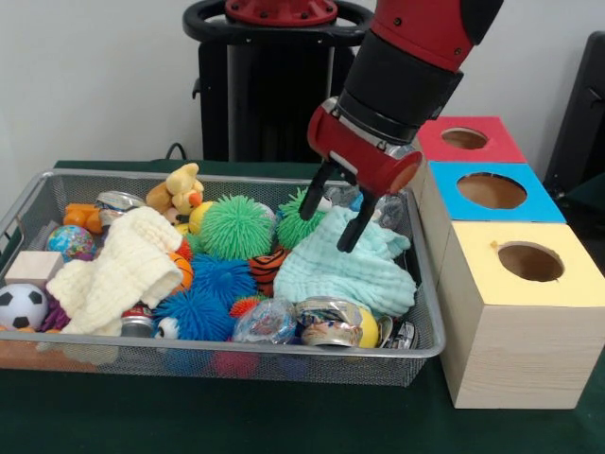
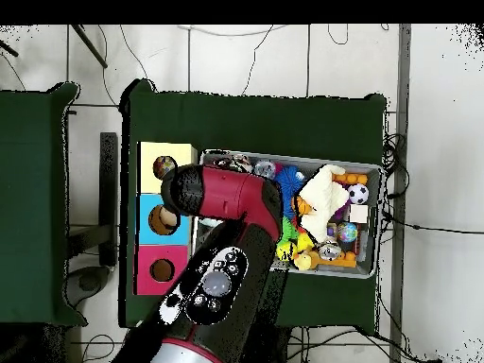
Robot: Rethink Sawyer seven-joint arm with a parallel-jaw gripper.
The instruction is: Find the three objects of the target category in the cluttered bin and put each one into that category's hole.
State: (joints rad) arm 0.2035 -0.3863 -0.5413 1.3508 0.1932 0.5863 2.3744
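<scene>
Right, the wire bin [image 1: 430, 322] sits on the green counter [image 1: 284, 416], packed full. Over on one side there's a cream knitted cloth [image 1: 123, 265], a small soccer ball [image 1: 21, 305], a wooden block [image 1: 33, 268] and a globe ball [image 1: 68, 240]. Mid-bin, a green spiky ball [image 1: 236, 227], a blue spiky ball [image 1: 213, 293] and a yellow plush toy [image 1: 180, 189] near the back rim. Crushed cans [image 1: 331, 322] lie along the near wall.

The pincer [image 1: 337, 210] hangs with its two black fingers spread apart, tips down above a mint-green cloth [image 1: 345, 270], nothing clamped between them.

Beside the bin stand three wooden boxes, each with a round hole: yellow box [image 1: 520, 284] nearest, blue box [image 1: 487, 194] in the middle, red box [image 1: 468, 140] farthest. Their insides look wood-brown; contents can't be made out.

From overhead, the arm [image 2: 227, 246] covers the cloth and that side of the bin, so only the other half shows. Which category is the target can't be told from here.
</scene>
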